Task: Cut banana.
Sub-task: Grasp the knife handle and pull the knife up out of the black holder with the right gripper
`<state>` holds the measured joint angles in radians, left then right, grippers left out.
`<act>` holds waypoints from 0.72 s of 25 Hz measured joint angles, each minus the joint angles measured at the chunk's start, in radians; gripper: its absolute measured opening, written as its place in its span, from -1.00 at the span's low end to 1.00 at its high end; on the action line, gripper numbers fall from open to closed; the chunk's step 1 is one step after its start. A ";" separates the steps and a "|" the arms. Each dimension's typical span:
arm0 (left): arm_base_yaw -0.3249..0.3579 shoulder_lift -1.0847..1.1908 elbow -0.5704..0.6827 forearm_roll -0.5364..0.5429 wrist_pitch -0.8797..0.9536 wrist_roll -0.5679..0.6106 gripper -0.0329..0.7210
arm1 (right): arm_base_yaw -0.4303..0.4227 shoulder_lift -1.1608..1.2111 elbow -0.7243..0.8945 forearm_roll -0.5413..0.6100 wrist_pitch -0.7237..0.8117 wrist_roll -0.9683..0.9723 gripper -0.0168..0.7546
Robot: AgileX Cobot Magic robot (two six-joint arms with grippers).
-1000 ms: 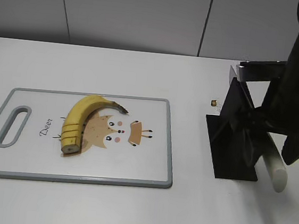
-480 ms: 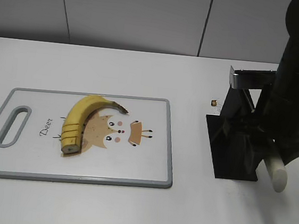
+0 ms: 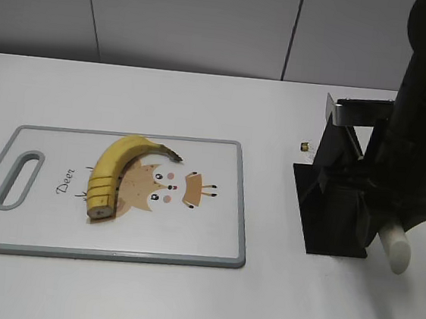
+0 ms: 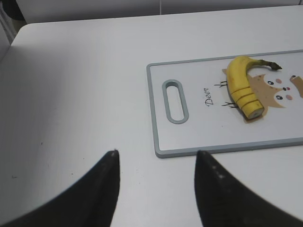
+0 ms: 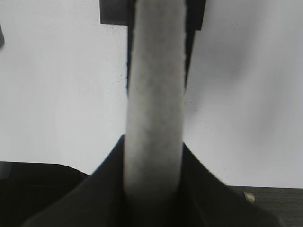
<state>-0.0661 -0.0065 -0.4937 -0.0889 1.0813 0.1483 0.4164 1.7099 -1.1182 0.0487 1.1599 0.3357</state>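
White table, "Deer" cutting board; left hand agape, right hand gripping knife handle.

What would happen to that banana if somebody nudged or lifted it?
The banana would probably pivot rather than roll, since it lies curved and flat on the board. Its cut end is sliced into rounds, so those would likely slide apart or stay behind. It looks soft, so easily bruised.

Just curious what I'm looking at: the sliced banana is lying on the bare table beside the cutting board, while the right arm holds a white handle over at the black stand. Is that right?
Not quite. The banana lies on the cutting board, over its deer print, as the exterior view shows. The rest holds: the right gripper grips the white handle by the black stand.
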 joint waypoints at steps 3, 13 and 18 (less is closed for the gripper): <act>0.000 0.000 0.000 0.000 0.000 0.000 0.41 | 0.000 -0.001 0.000 0.000 0.001 0.000 -0.53; 0.000 0.000 0.000 0.000 0.000 0.000 0.39 | 0.000 -0.083 -0.050 -0.004 0.011 0.011 -0.53; 0.000 0.000 0.000 0.000 0.000 0.000 0.39 | 0.000 -0.111 -0.075 -0.022 0.030 0.016 -0.53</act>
<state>-0.0661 -0.0065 -0.4937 -0.0889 1.0813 0.1483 0.4164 1.5990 -1.1935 0.0270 1.1899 0.3513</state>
